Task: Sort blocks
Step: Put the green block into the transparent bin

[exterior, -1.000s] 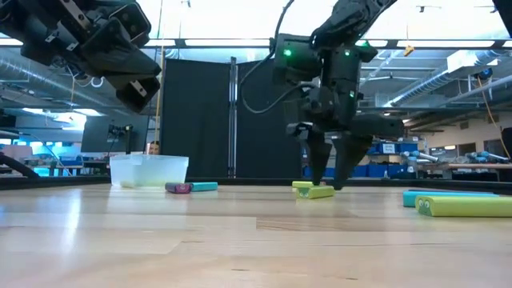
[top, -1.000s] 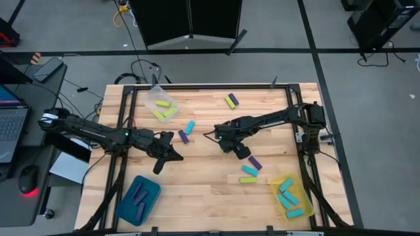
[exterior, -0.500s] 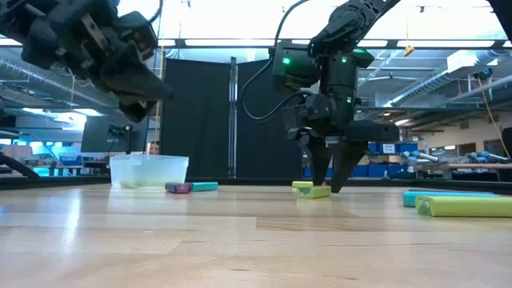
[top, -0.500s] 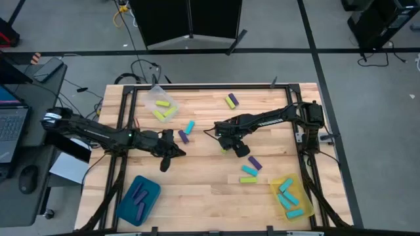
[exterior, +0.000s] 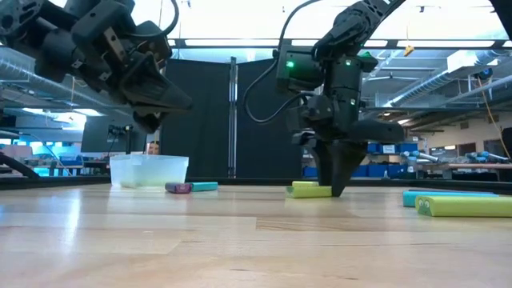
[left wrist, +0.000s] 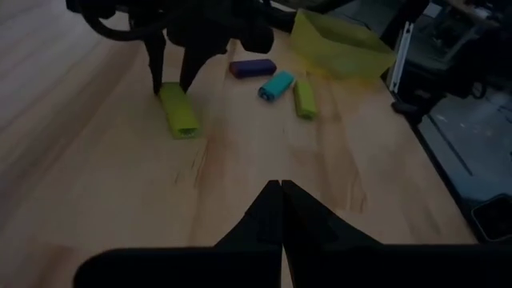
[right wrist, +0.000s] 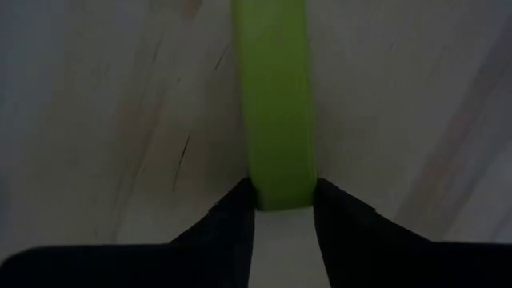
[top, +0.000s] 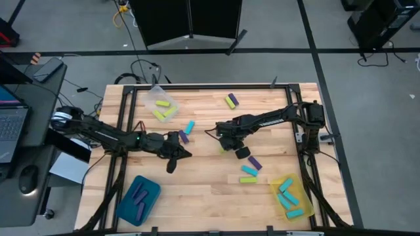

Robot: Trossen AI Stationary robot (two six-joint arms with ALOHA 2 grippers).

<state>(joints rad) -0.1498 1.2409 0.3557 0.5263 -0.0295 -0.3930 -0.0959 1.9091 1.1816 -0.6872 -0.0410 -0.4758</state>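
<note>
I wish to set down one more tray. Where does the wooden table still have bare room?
Bare wood lies along the near edge between the teal tray and the yellow tray, and at the far side between the clear tray and the purple and yellow-green block pair. The middle is crowded with both grippers and loose blocks.

In the right wrist view the yellow-green block (right wrist: 276, 104) ran off the frame's edge, its near end in plain view between the right gripper (right wrist: 282, 210) fingers, and from above that gripper covered most of it.
</note>
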